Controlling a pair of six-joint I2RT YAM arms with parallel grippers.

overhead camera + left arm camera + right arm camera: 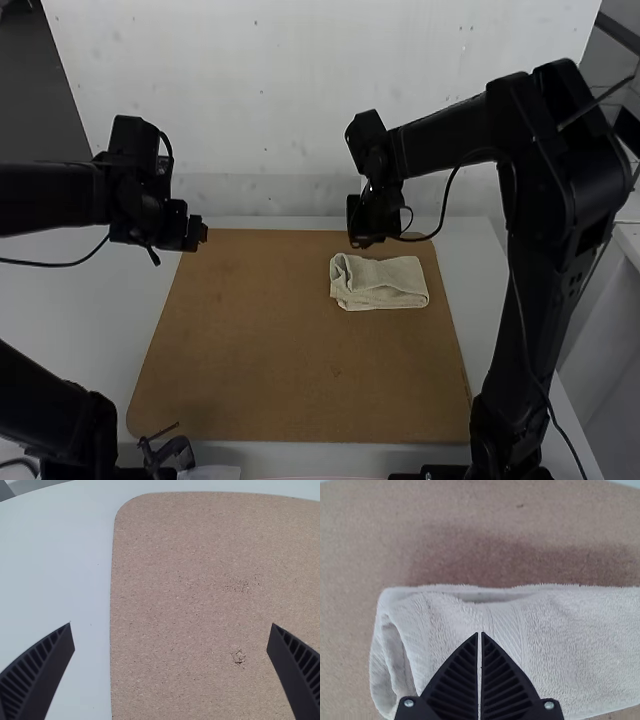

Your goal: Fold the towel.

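Note:
The light towel (385, 284) lies folded into a compact oblong on the right part of the brown board, its layers showing at one end. My right gripper (362, 240) is at the towel's far left corner. In the right wrist view the right gripper (479, 634) is shut, its tips together over the towel (560, 635), with no cloth seen between them. My left gripper (200, 234) is over the board's far left corner, away from the towel. The left gripper (171, 635) stands wide open in the left wrist view, with bare board beyond it.
The brown board (270, 350) lies on a white table (90, 310). A pale wall (290, 120) rises behind the table. Dark arm parts and a small clamp-like item (168, 455) are at the near left edge.

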